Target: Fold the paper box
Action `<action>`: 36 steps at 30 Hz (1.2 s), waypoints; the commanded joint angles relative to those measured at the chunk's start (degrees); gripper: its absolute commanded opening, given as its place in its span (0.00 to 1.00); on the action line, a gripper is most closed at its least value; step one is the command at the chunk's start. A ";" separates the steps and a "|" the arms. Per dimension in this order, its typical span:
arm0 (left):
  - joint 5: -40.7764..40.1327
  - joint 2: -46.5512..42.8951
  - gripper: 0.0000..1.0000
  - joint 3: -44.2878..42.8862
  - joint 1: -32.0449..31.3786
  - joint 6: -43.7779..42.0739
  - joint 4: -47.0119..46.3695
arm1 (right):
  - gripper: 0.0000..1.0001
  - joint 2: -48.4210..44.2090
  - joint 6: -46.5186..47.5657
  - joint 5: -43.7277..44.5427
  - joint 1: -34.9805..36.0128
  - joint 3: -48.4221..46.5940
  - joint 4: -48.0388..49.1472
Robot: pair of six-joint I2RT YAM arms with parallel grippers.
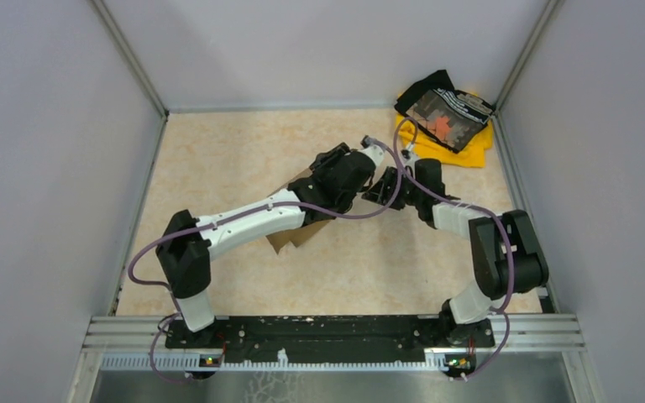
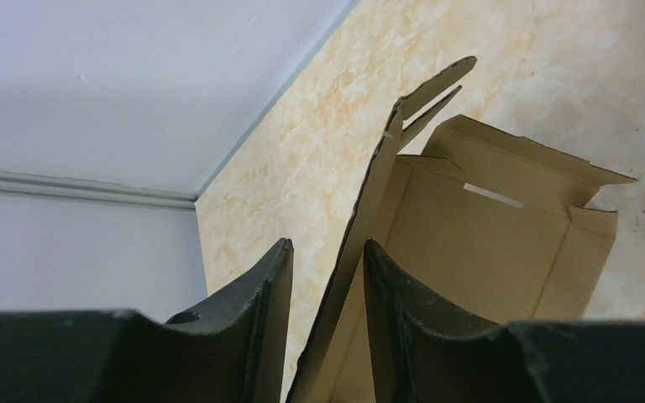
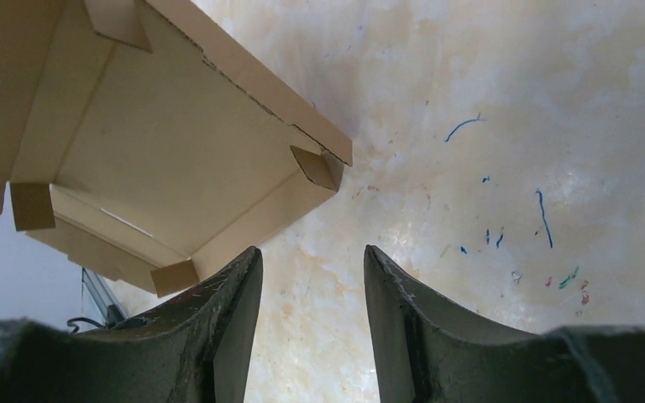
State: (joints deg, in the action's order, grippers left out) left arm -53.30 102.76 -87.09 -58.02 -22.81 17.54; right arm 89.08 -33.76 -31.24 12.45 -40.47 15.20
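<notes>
The paper box [image 1: 290,238] is plain brown cardboard, lying partly folded at the table's middle, mostly hidden under my left arm. In the left wrist view the box [image 2: 487,243] is open with its walls up. One tall side panel stands between the jaws of my left gripper [image 2: 327,269], against the right finger, with a gap to the left finger. In the top view my left gripper [image 1: 336,189] is over the box. My right gripper [image 3: 312,269] is open and empty above bare table. The box [image 3: 168,159] is up and to its left. In the top view my right gripper [image 1: 380,191] is just right of the left one.
A yellow and black cloth pile [image 1: 449,122] lies in the back right corner. Grey walls [image 1: 59,134] close in the table on the left, back and right. Small pen marks [image 3: 546,210] dot the table to the right of the right gripper.
</notes>
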 commanded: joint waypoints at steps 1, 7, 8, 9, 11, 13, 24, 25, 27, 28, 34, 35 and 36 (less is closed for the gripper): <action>-6.04 -0.02 0.04 1.21 -2.87 -2.32 -6.28 | 0.47 1.36 -1.72 0.00 -0.90 0.48 5.88; -9.88 0.62 0.03 2.97 -4.55 -8.30 -13.41 | 0.41 2.72 -4.22 -3.71 -1.02 3.55 12.07; -10.42 0.68 0.03 3.20 -4.69 -9.37 -14.46 | 0.41 2.84 -4.43 -3.78 -0.98 4.12 12.71; -10.64 0.62 0.03 3.60 -4.72 -10.60 -16.35 | 0.41 3.07 -4.60 -3.77 -0.94 4.57 13.15; -11.19 0.39 0.03 4.36 -5.07 -13.09 -19.60 | 0.40 3.28 -4.71 -4.12 -0.92 5.14 13.81; -11.79 0.10 0.03 5.24 -5.58 -15.09 -23.15 | 0.40 3.22 -4.81 -4.41 -0.93 5.60 14.41; -12.52 3.51 0.04 4.26 -7.63 -18.21 -26.14 | 0.39 3.82 -6.73 -5.66 -0.41 6.96 17.85; -12.27 3.62 0.04 4.09 -7.64 -17.11 -25.11 | 0.39 3.82 -6.68 -5.66 -0.41 6.98 17.92; -11.85 3.73 0.04 4.16 -7.68 -14.64 -23.07 | 0.39 3.71 -6.59 -5.58 -0.41 6.98 17.79; -11.97 3.71 0.04 4.16 -7.72 -13.84 -22.43 | 0.39 3.70 -6.60 -5.54 -0.40 6.98 17.82; -12.39 4.21 0.04 4.97 -8.59 -10.65 -20.70 | 0.38 4.28 -6.84 -5.57 -0.38 7.11 18.40; -12.44 4.42 0.04 5.04 -8.74 -10.21 -20.40 | 0.38 4.38 -6.97 -5.58 -0.40 7.20 18.63; -12.50 4.59 0.04 5.08 -8.89 -9.66 -20.09 | 0.38 4.50 -7.07 -5.54 -0.41 7.24 18.84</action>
State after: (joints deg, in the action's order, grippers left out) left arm -64.99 106.32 -81.47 -65.91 -35.66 -4.05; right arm 92.53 -40.58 -36.12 11.88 -33.69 29.76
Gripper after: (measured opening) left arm 0.416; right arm 0.381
